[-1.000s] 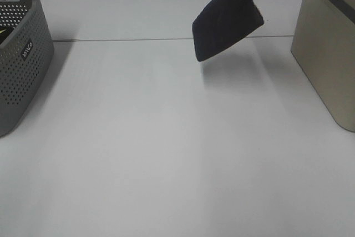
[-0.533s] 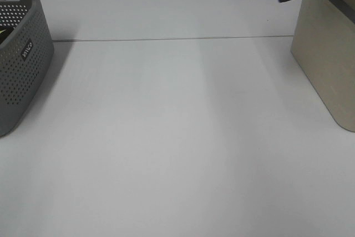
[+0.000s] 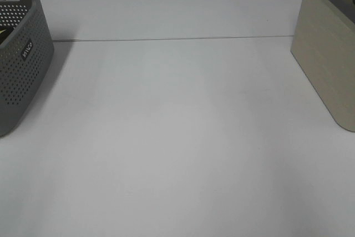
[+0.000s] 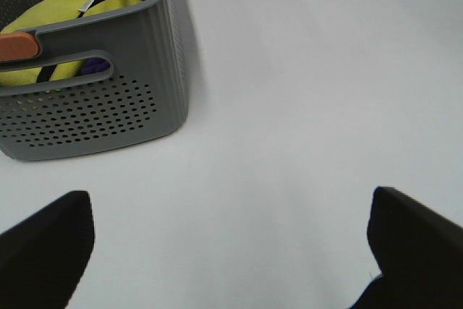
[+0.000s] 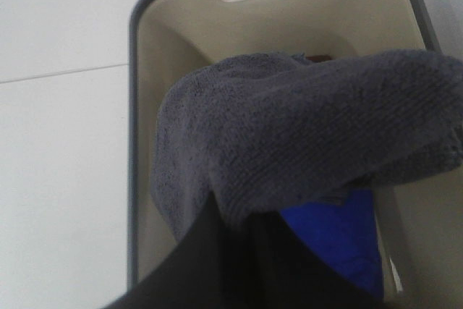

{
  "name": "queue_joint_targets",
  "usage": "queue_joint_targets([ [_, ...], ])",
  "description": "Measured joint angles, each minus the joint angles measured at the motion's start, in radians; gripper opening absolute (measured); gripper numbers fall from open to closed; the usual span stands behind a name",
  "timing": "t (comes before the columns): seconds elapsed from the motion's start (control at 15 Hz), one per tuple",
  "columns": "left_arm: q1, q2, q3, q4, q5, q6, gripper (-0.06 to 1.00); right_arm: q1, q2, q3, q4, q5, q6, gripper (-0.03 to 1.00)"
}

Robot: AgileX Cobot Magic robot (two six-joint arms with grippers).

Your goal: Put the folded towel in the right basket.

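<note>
The folded dark grey towel [image 5: 304,135] shows only in the right wrist view. It hangs from my right gripper [image 5: 242,233], which is shut on it, directly above the open beige right basket [image 5: 134,106]. A blue cloth [image 5: 336,233] lies inside that basket under the towel. In the exterior high view only the beige basket's side [image 3: 327,54] shows at the right edge; towel and both grippers are out of frame. My left gripper [image 4: 231,251] is open and empty over bare table, near the grey basket.
A grey perforated basket [image 3: 22,65] stands at the left edge of the table. The left wrist view shows it [image 4: 94,106] holding yellow cloth [image 4: 65,12] and other fabric. A seam [image 3: 166,39] crosses the white table at the back.
My right gripper carried the towel rightward and up, out of the exterior view and over the beige basket. The left arm has not visibly moved.
</note>
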Motion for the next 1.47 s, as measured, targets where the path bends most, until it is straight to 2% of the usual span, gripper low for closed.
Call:
queue_joint_targets([
  [0.27, 0.0, 0.0, 0.0, 0.0, 0.0, 0.0, 0.98, 0.0, 0.129, 0.0, -0.064, -0.002, 0.06, 0.06],
  [0.4, 0.0, 0.0, 0.0, 0.0, 0.0, 0.0, 0.98, 0.0, 0.196, 0.0, -0.06, 0.017, 0.075, 0.19],
  [0.53, 0.0, 0.0, 0.0, 0.0, 0.0, 0.0, 0.98, 0.0, 0.251, 0.0, -0.036, 0.03, 0.077, 0.42],
  [0.67, 0.0, 0.0, 0.0, 0.0, 0.0, 0.0, 0.98, 0.0, 0.248, 0.0, -0.001, 0.03, 0.083, 0.5],
  [0.87, 0.0, 0.0, 0.0, 0.0, 0.0, 0.0, 0.98, 0.022, 0.21, 0.0, 0.022, 0.031, 0.084, 0.52],
  [1.07, 0.0, 0.0, 0.0, 0.0, 0.0, 0.0, 0.98, 0.126, 0.141, 0.0, 0.018, 0.031, 0.084, 0.52],
  [1.27, 0.0, 0.0, 0.0, 0.0, 0.0, 0.0, 0.98, 0.245, 0.066, 0.012, -0.042, 0.032, 0.11, 0.53],
  [1.4, 0.0, 0.0, 0.0, 0.0, 0.0, 0.0, 0.98, 0.281, -0.019, 0.086, -0.067, 0.032, 0.136, 0.53],
  [1.47, 0.0, 0.0, 0.0, 0.0, 0.0, 0.0, 0.98, 0.283, -0.092, 0.176, -0.08, 0.031, 0.147, 0.53],
])
